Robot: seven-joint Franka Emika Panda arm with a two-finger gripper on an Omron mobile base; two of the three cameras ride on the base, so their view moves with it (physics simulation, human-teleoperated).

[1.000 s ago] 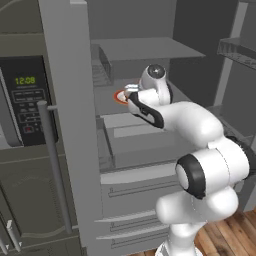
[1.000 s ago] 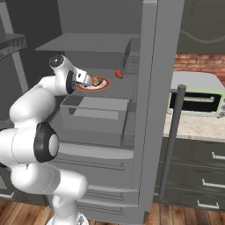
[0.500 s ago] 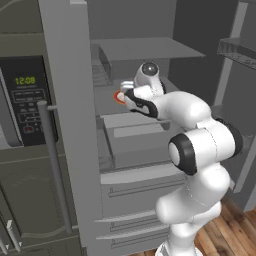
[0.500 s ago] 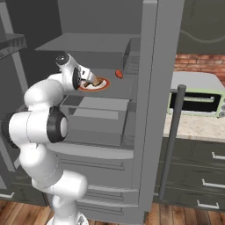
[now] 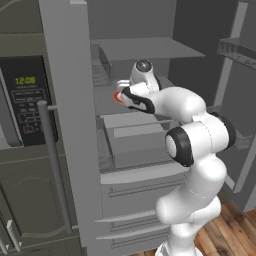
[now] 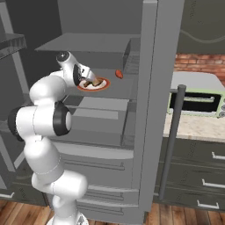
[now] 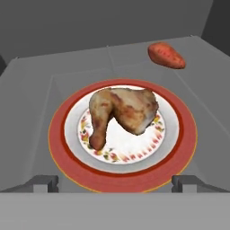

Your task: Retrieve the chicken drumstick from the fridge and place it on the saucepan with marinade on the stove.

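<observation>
The hand [image 7: 115,183] is hovering wide open and empty just short of the chicken drumstick [image 7: 122,112], which is lying on a red-rimmed plate [image 7: 179,148] on the fridge shelf [image 7: 40,90]. Judged light, greasy and lumpy; gripping across the thick end is looking safest. A red-orange item [image 7: 166,55] is sitting well behind, obstructing nothing.

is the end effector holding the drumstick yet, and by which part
Nothing is held. The end effector is open, its fingertips short of the chicken drumstick, which lies untouched on the red-rimmed plate on the fridge shelf.
</observation>
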